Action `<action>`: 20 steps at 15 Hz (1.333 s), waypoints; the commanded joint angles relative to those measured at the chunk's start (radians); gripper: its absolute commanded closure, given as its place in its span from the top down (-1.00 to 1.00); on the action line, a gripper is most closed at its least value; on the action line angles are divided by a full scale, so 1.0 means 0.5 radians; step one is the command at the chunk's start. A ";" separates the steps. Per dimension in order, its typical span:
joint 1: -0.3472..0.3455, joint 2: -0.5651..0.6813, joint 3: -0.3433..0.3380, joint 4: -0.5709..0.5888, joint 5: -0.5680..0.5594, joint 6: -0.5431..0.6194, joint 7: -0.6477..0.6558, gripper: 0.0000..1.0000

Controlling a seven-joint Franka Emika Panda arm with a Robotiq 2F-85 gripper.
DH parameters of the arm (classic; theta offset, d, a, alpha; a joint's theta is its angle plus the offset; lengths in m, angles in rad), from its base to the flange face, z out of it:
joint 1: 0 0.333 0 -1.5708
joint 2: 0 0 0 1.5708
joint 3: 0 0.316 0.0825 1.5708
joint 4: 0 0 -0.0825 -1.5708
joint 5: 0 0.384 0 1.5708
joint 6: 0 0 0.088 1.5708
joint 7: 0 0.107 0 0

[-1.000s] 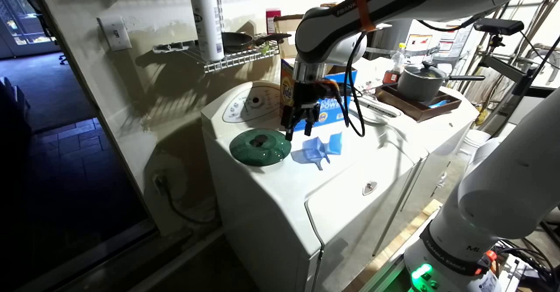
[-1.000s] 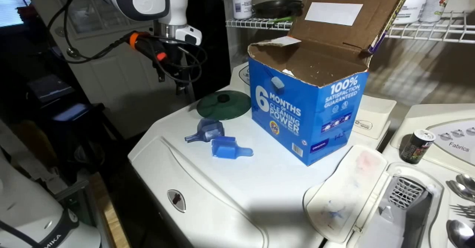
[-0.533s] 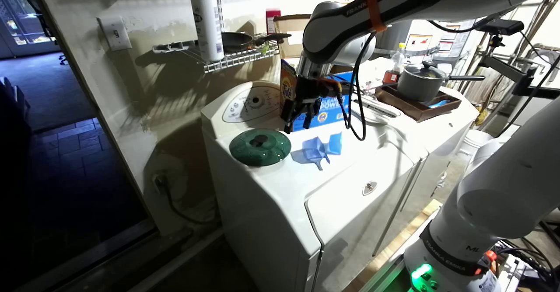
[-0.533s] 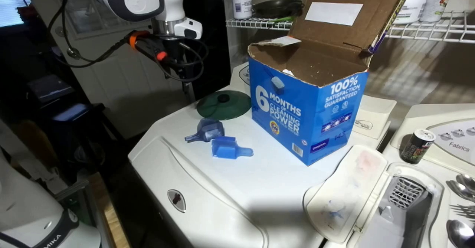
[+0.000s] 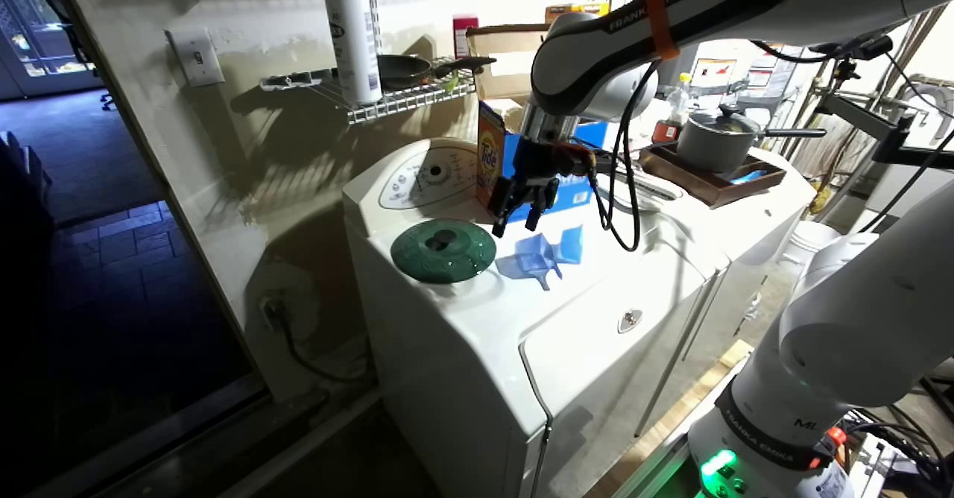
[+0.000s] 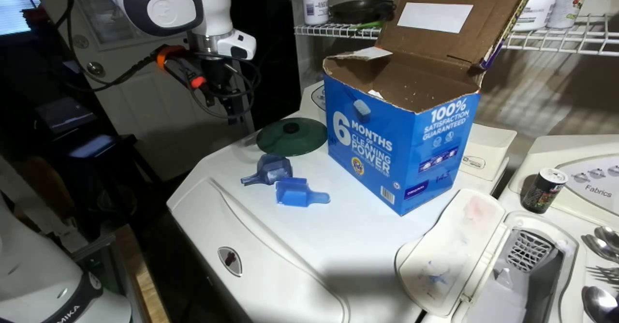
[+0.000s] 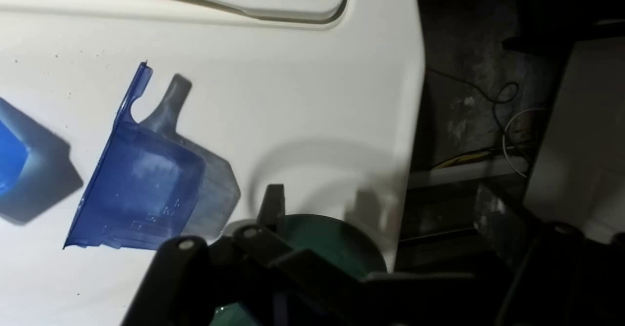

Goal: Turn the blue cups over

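Two small blue cups with handles rest on the white machine top. The darker, see-through cup [image 7: 146, 184] appears to lie on its side in the wrist view; it also shows in both exterior views [image 5: 535, 256] [image 6: 274, 169]. The brighter blue cup [image 6: 294, 192] sits close beside it in both exterior views [image 5: 571, 244]; only part of it shows at the left edge of the wrist view [image 7: 10, 155]. My gripper [image 5: 515, 227] is open and empty, with its fingers wide apart in the wrist view [image 7: 381, 196]. It hangs above the top, near the disc and the darker cup.
A flat dark green disc [image 5: 443, 250] with a dark knob lies near the machine's side edge, under the gripper in the wrist view [image 7: 332, 240]. An open blue-and-white box [image 6: 372, 144] stands behind the cups. A wire shelf [image 5: 410, 99] is on the wall.
The arm has shifted right in one exterior view and left in the other, and the gripper has tilted. The gripper stays open. The cups, disc and box have not moved.
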 commanded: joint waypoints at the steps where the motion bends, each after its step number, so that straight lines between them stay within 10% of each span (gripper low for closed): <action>1: 0.010 -0.122 -0.045 -0.127 0.156 0.010 -0.094 1.00; 20: -0.220 -0.159 -0.247 -0.245 0.130 0.204 -0.087 1.00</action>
